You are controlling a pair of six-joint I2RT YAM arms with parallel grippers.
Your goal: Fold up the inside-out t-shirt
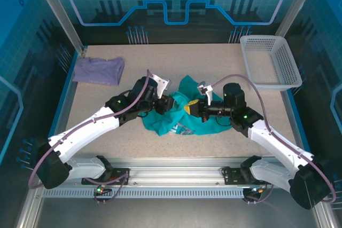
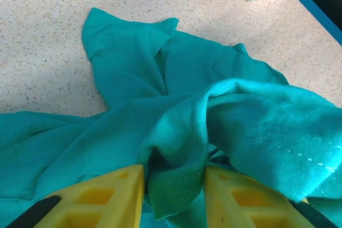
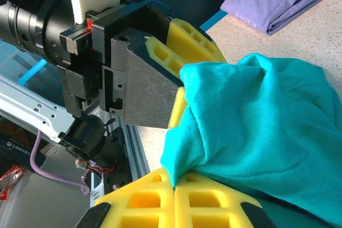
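Speckled counter (image 1: 214,68) in blue-walled cell. Near middle: crumpled teal t-shirt (image 1: 181,124), bunched and partly lifted. Left tool closing around a thick hemmed fold; pinched at a thin edge by right tool (image 3: 175,196), squeezed fully together. Probably soft, light, limp, prone to sag and slide out; better taken at hems or shoulder seams. Farther back: purple shirt (image 1: 99,70), white basket (image 1: 262,37).
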